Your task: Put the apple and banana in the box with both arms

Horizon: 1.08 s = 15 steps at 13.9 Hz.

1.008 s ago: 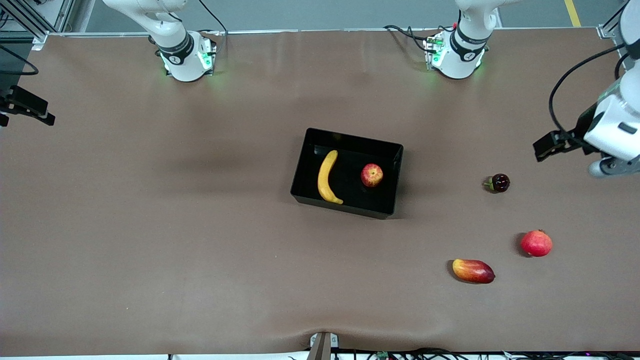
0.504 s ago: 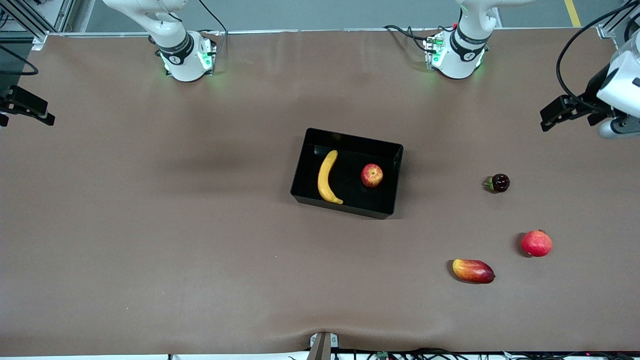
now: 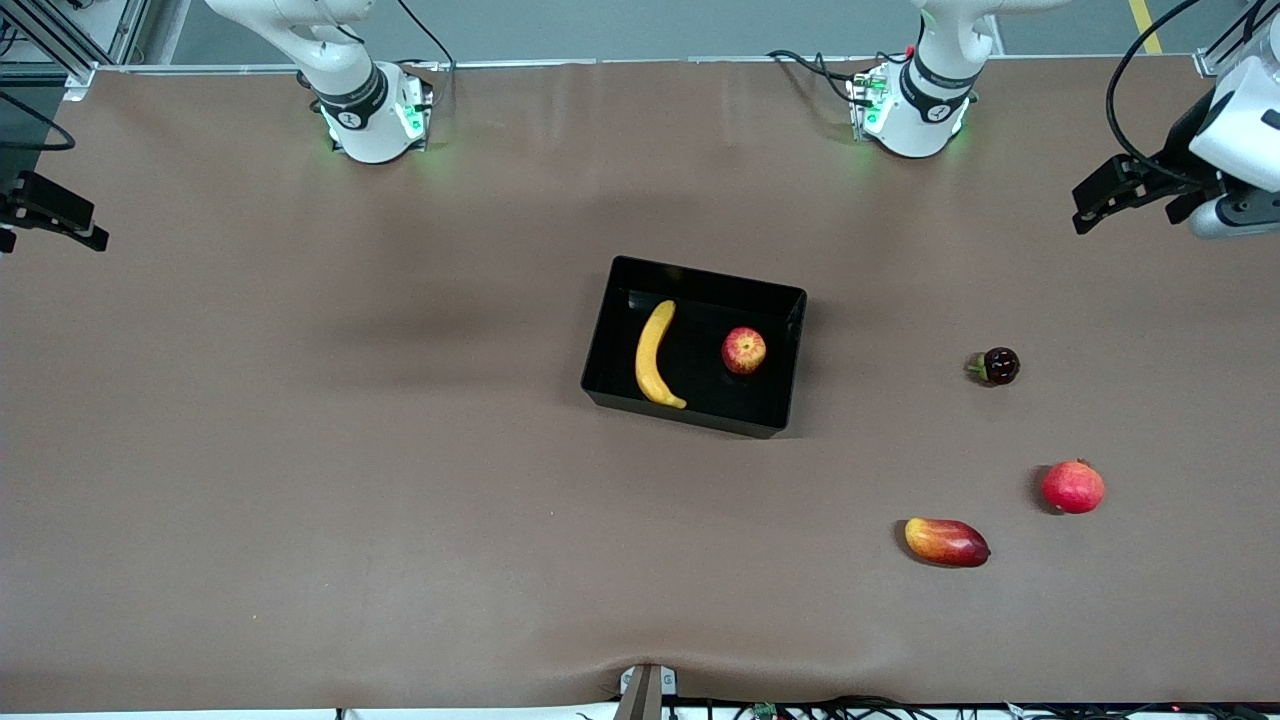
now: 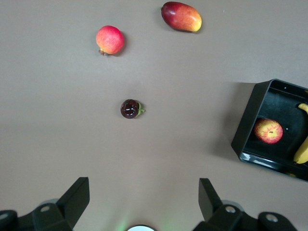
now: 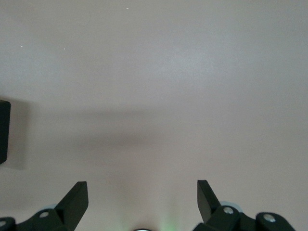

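The brown table [image 3: 300, 450] carries the black box [image 3: 790, 340] at its middle, and both task fruits already lie inside: the banana [image 3: 654, 354] along the side toward the right arm's end, the apple [image 3: 744, 350] beside it toward the left arm's end, the two apart. Over the last second the left gripper [image 3: 1100, 195] has drawn back from above the table near the mangosteen [image 3: 996, 366] toward the table's back edge, its fingers spread wide and empty. The right gripper [image 5: 142, 199] waits over bare table, likewise wide open and empty. The mango [image 3: 946, 541], pomegranate [image 3: 1073, 486] and mangosteen have not moved. Judging by this, the task looks complete.
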Available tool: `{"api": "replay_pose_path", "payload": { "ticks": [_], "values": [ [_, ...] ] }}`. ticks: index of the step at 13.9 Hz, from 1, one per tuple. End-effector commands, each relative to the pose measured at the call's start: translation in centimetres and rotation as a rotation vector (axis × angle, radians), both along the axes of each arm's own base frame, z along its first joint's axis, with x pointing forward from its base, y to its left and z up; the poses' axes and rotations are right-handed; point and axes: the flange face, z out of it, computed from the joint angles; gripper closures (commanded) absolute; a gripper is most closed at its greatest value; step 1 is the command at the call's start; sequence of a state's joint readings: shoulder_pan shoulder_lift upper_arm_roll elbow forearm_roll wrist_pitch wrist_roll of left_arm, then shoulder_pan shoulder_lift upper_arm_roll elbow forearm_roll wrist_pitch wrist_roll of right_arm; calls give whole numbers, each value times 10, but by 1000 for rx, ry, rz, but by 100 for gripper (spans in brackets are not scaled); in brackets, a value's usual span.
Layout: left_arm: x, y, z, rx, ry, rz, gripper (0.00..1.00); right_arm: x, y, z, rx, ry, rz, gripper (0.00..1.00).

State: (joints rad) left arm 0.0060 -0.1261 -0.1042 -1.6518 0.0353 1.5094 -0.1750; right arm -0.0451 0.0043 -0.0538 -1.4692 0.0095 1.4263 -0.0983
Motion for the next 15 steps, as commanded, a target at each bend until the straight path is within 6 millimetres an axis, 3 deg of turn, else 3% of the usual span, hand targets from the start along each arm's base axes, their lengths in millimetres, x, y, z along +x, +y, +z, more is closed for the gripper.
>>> {"api": "replay_pose_path", "payload": {
  "ticks": [1,4,7,15],
  "values": [
    [-12,2,9,-26,-1,4,0,-4,-3,4,15,-6,-1,0],
    [-6,6,17,-32,-19,4,0,-4,-4,4,15,-6,-2,0],
    [0,4,13,-47,-6,-4,0,-4,-5,4,15,-6,-4,0],
    [-6,-4,14,-51,23,-29,0,-3,-7,3,17,-5,-7,0]
  ]
}}
